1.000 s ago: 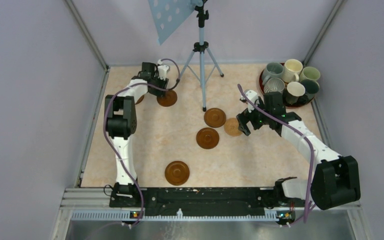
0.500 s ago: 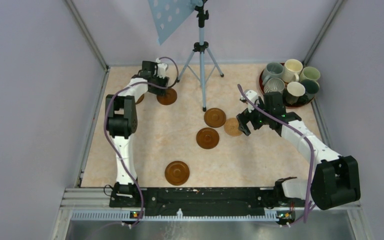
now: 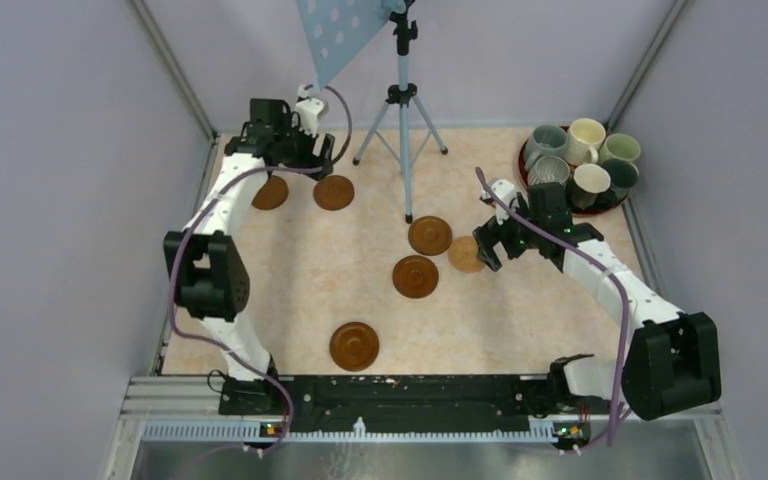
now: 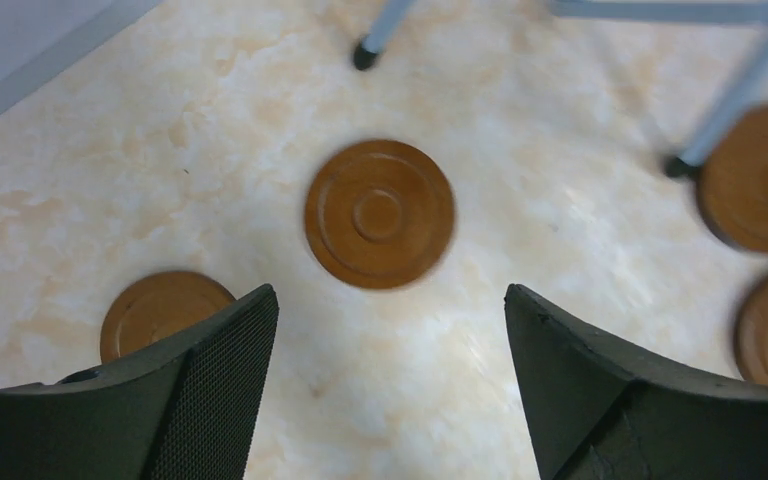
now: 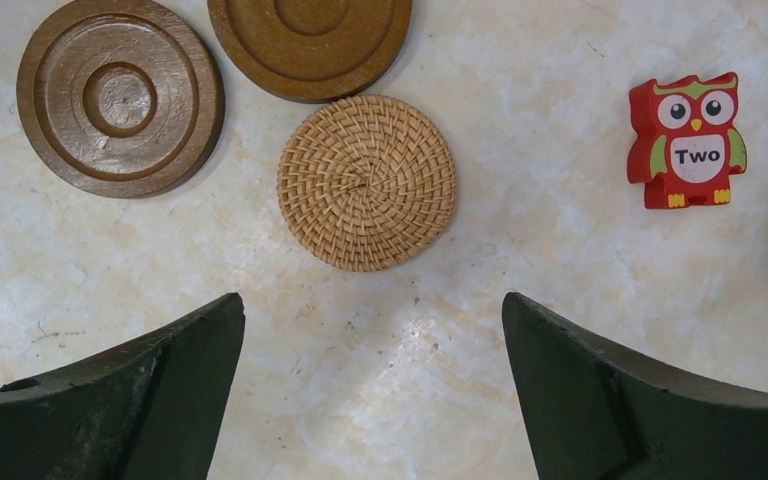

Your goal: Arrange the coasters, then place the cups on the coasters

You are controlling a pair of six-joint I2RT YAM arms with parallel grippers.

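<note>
Coasters (image 3: 415, 276) lie flat on the table (image 3: 520, 320). Two sit side by side at the far left, three are clustered mid-table, and one lies nearer my bases.

Step in hand, as I judge it, is arranging. No cup has left the tray.

My left pincer (image 4: 390, 300) hangs above the far-left pair, jaws spread wide, gripping nothing. My right pincer (image 5: 375, 300) hovers over the woven coaster (image 5: 367, 182), jaws at full spread and likewise empty.

Recommendations for the pick:
- The woven coaster sits edge to edge with a wooden coaster (image 5: 310, 35) on its far side. Its other sides are free, so I should close across those.
- It is a thin disc, so my fingertips must reach the table surface before closing or they will skate over the rim.
- I should descend straight, centred on the weave, and lift clear before travelling so the neighbour is not dragged.
- I should set it down well apart from the others, leaving room for a mug body and its handle.

Count, largest first:
- Tripod (image 3: 401, 100): one.
- Red tray (image 3: 523, 172): one, far right corner.
- Cups (image 3: 590, 180): six, all on the tray.
- Coasters: six, five wooden and one woven.
- Owl block (image 5: 687, 140): one, near the woven coaster.
</note>
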